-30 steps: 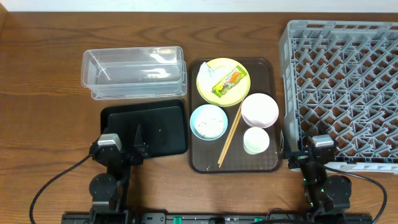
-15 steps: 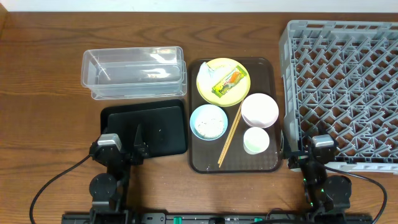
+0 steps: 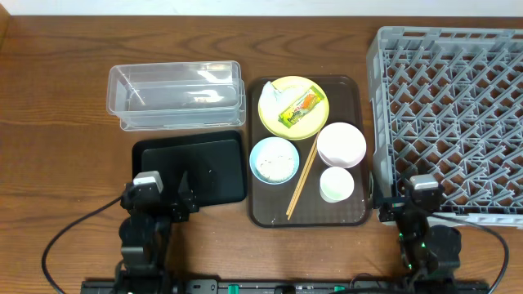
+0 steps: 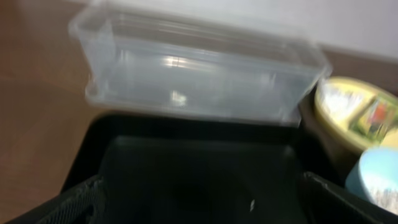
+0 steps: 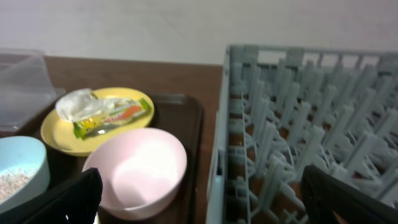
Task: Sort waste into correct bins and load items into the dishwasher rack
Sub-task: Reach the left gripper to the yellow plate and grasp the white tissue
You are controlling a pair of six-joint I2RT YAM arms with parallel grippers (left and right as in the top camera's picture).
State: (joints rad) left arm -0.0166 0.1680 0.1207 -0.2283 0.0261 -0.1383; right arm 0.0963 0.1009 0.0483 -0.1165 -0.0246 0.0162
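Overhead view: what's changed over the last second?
The left gripper turned slightly over the black tray. Its jaws are open, and nothing was taken hold of or let go. The right gripper, the brown tray with its load, the clear tub and the dishwasher rack stayed as they were.

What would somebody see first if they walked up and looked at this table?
Probably the big grey dishwasher rack on the right side of the table, empty and full of criss-cross bars. Next comes the brown tray in the middle, crowded with dishes. At its far end a green-and-orange snack wrapper lies on a bright yellow plate.
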